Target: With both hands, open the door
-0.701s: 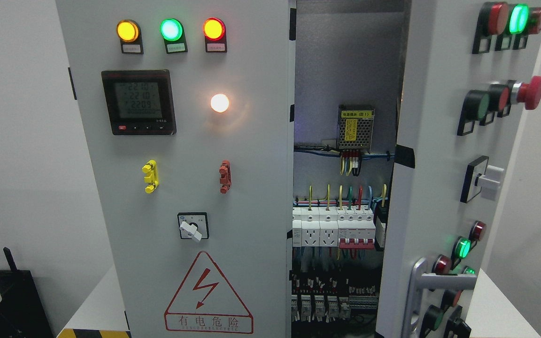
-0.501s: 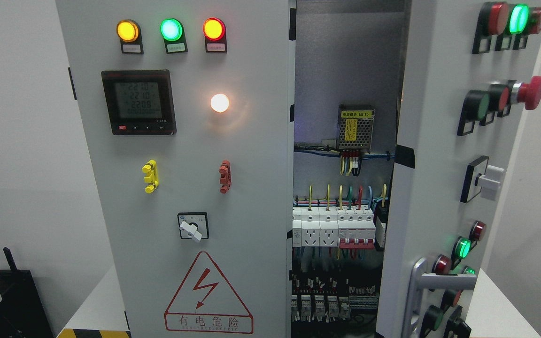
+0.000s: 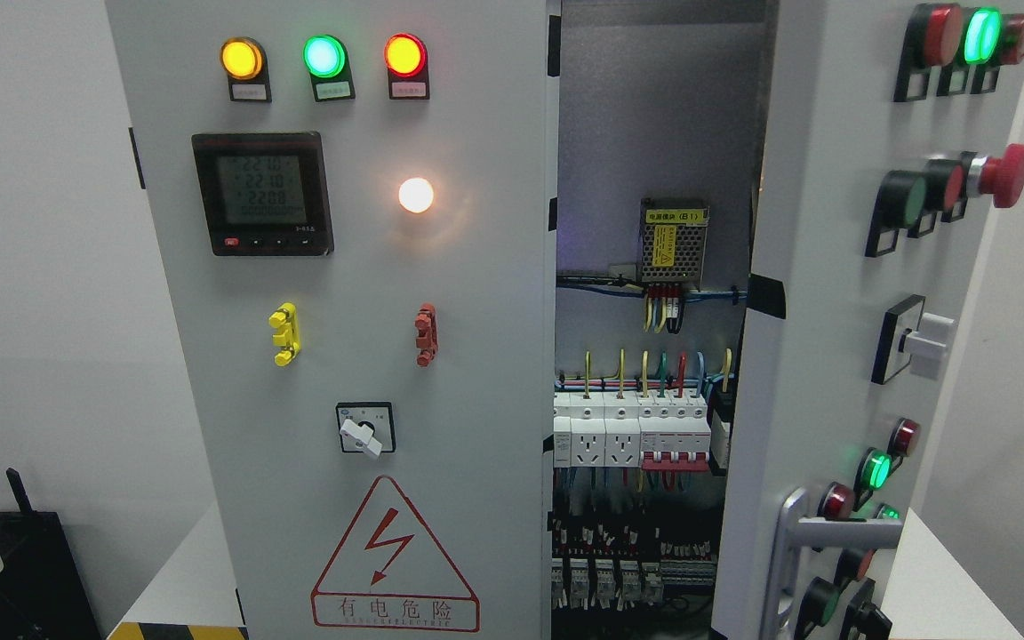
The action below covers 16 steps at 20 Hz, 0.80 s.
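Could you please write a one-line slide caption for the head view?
Electrical cabinet with its right door swung open, exposing breakers and wiring; left door shut; no robot hand in view.

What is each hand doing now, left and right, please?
Left hand: not in view, so its state cannot be told.
Right hand: not in view either.
The right door already stands open.
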Motion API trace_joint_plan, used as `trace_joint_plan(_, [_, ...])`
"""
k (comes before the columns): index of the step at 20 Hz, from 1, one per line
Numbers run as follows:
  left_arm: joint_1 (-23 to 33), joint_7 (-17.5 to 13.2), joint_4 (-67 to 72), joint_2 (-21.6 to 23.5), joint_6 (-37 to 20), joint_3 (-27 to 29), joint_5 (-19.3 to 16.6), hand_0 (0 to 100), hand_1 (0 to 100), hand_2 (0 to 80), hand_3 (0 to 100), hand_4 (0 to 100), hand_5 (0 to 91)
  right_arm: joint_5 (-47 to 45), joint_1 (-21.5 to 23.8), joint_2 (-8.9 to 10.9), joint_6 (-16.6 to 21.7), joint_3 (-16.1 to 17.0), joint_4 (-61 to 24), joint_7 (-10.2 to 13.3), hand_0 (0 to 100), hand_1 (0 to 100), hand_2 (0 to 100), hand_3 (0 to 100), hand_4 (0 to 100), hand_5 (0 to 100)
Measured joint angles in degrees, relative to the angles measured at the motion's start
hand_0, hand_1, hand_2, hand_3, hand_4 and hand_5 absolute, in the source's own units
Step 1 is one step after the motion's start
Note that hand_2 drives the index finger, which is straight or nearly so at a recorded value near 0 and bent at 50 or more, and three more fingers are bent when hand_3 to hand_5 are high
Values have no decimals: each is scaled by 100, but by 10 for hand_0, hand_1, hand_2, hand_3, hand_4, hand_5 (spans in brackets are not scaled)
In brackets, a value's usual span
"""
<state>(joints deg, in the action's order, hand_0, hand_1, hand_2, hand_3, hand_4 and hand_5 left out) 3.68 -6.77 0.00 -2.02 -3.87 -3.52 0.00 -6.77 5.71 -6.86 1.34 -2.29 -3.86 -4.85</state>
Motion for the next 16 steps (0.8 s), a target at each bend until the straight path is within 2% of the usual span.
trace_joint_plan(16, [-6, 0, 0, 0, 0, -5, 0, 0, 0, 0, 0, 0, 0, 0, 0, 0, 0, 0, 0, 0, 384, 0, 0, 0, 0, 0])
